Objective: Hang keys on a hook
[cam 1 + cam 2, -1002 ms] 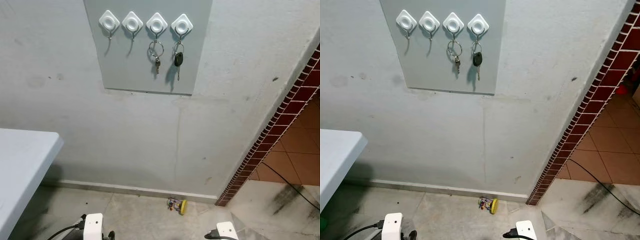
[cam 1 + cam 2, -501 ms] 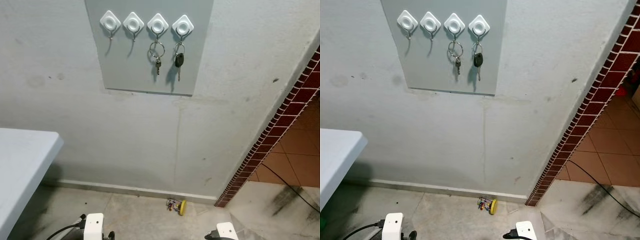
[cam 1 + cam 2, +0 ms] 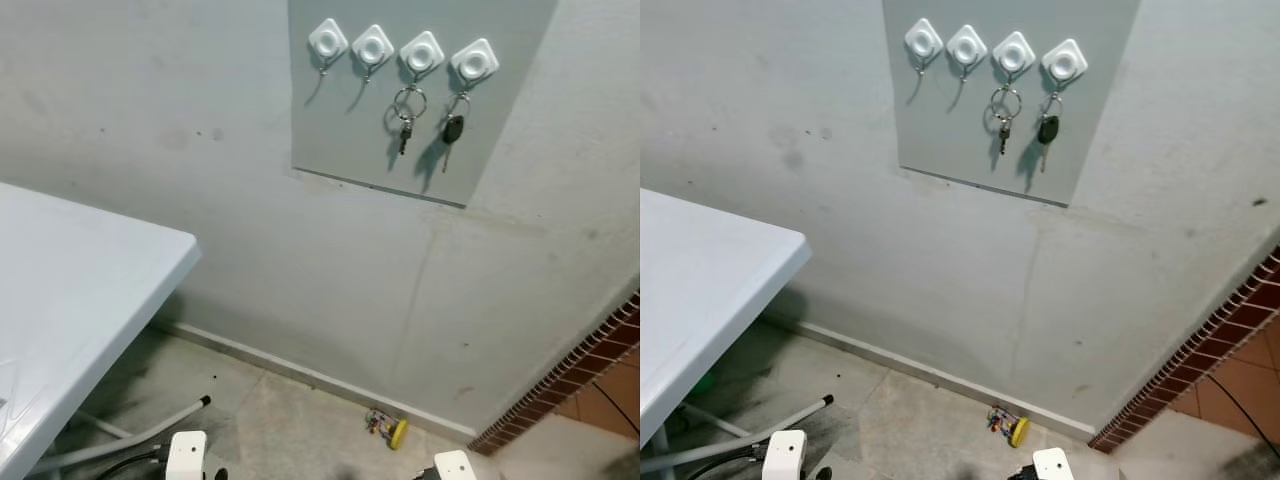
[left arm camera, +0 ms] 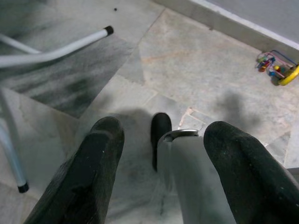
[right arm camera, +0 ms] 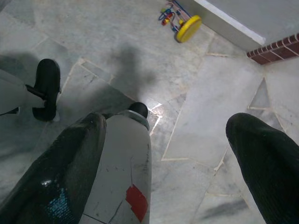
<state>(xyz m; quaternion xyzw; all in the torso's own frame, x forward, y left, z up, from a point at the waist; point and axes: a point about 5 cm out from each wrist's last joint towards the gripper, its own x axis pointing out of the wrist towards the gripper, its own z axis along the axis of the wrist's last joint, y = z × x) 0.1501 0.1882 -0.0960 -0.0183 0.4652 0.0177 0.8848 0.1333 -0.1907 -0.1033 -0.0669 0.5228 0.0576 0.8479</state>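
A grey panel (image 3: 420,150) on the wall carries a row of white diamond-shaped hooks. The two left ones (image 3: 328,40) hold nothing. A silver key on a ring (image 3: 405,115) hangs from the third hook, and a black-headed key (image 3: 453,130) from the fourth. Both arms hang low, far below the panel. My left gripper (image 4: 163,140) is open over the stone floor, with nothing between its fingers. My right gripper (image 5: 170,135) is open too and holds nothing. Their white wrists (image 3: 187,455) show at the bottom edge of the left eye view.
A white table (image 3: 60,300) stands at my left, its metal leg (image 4: 56,46) slanting over the floor. A small yellow toy (image 3: 388,428) lies by the skirting board. A red brick edge (image 3: 570,385) borders the wall on the right.
The camera has swung left: the panel now sits further right in the picture and more of the table shows. Keys and hooks have not moved.
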